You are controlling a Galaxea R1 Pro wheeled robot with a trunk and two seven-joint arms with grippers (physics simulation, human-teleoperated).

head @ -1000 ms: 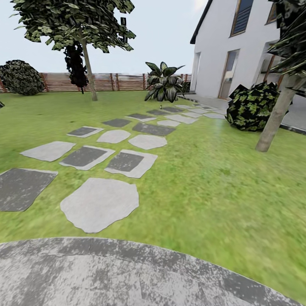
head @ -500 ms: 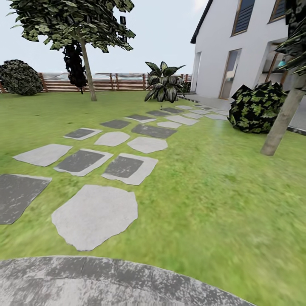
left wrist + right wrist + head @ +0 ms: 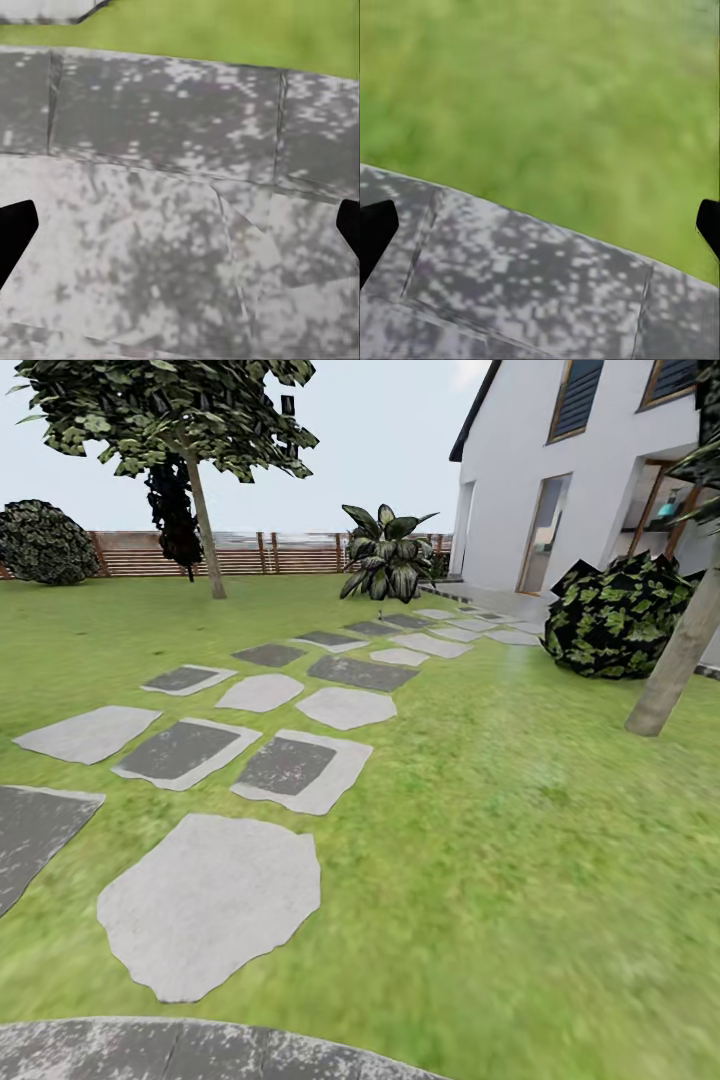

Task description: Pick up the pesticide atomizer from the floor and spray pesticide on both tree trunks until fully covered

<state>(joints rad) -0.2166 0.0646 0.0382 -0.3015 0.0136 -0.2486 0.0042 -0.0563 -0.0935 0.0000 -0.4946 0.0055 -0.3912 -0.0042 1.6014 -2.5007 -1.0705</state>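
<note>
- Left claw [image 3: 180, 225]: 2 dark fingertips at opposite edges of the left wrist view, spread wide, nothing between them; below it lies speckled grey concrete patio [image 3: 172, 247], with a strip of grass beyond.
- Right claw [image 3: 540, 225]: 2 dark fingertips likewise far apart, empty; it hangs over the patio edge where concrete meets grass.
- Pesticide atomizer: cannot be made out on the lawn from the head view; its position cannot be told.
- Handling, judged from the task alone: a small spray bottle is likely light, rigid plastic and smooth, so it could slip or tip if nudged. A hold around the body below the trigger head looks safest, leaving the trigger free.
- Floor [image 3: 520, 840]: soft-looking green grass, fairly level; a small bottle may stand unsteadily on it.
- Stepping stones [image 3: 210, 900]: pale and dark grey slabs running from the patio toward the house [image 3: 600, 470].
- Trees: 1 trunk [image 3: 205, 530] far across the lawn near the fence [image 3: 260, 555], under dark jagged foliage; 1 thicker tree trunk [image 3: 675, 670] leaning at the right edge, just beside a dark shrub [image 3: 615, 615].
- Other plants: a round bush [image 3: 45, 540] at the far left, a broad-leaved palm [image 3: 385, 555] by the house corner.
- Room: open lawn, wide approach to both trunks.
</note>
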